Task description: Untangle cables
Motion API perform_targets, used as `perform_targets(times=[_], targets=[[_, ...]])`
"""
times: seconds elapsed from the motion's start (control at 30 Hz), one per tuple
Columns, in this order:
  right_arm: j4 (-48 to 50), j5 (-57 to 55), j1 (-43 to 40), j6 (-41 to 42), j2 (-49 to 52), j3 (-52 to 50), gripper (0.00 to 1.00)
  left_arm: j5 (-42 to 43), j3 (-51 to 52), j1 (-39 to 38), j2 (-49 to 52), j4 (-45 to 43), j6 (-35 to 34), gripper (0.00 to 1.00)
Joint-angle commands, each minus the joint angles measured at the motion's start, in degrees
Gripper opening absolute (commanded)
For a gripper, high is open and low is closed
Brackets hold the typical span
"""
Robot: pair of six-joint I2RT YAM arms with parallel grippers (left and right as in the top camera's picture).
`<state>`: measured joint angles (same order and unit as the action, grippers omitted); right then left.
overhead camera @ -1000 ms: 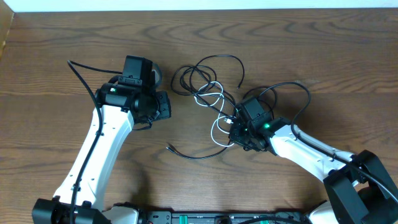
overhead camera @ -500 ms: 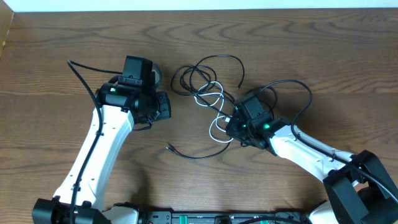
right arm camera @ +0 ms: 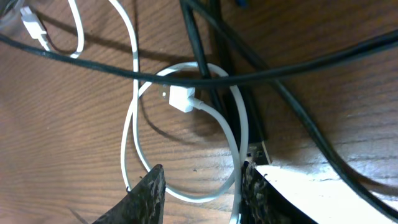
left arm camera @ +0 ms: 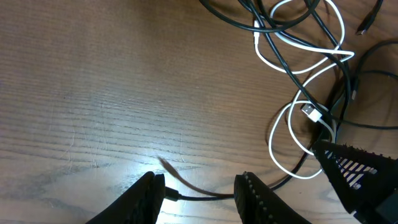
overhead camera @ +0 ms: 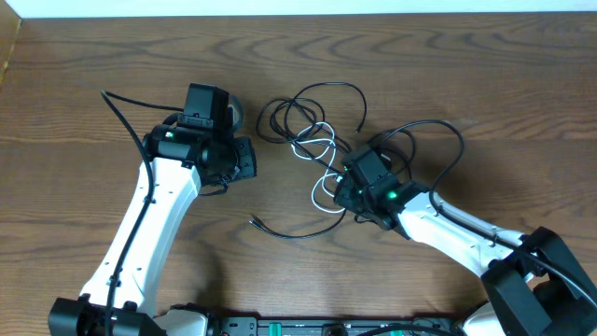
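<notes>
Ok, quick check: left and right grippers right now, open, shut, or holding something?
Left gripper: open, holding nothing.
Right gripper: open, astride a loop of the white cable, not clamped on it.

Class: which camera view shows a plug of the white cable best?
Right wrist: the plug is large, sharp and uncovered. The left wrist shows a white plug, but smaller. Overhead gives only the white cable's loops; its plugs are too small to tell.
</notes>
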<state>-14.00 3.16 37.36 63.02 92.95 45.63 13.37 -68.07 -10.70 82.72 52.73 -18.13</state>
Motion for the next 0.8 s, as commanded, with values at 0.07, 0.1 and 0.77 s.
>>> perform_targets(times=[0.07,0.1,0.77], targets=[[0.11,-6.97,2.40,1.70,0.07,-0.48,0.29,-0.57,-0.48,0.02,-0.42,0.59,0.33,0.42],[0.13,-8.44,2.49,1.68,0.07,-0.48,0.26,-0.57,-0.48,0.02,-0.42,0.61,0.33,0.41],[11.04,-1.05,1.62,-18.05,-1.68,1.20,0.01,-0.59,-0.48,0.02,-0.42,0.63,0.33,0.41]])
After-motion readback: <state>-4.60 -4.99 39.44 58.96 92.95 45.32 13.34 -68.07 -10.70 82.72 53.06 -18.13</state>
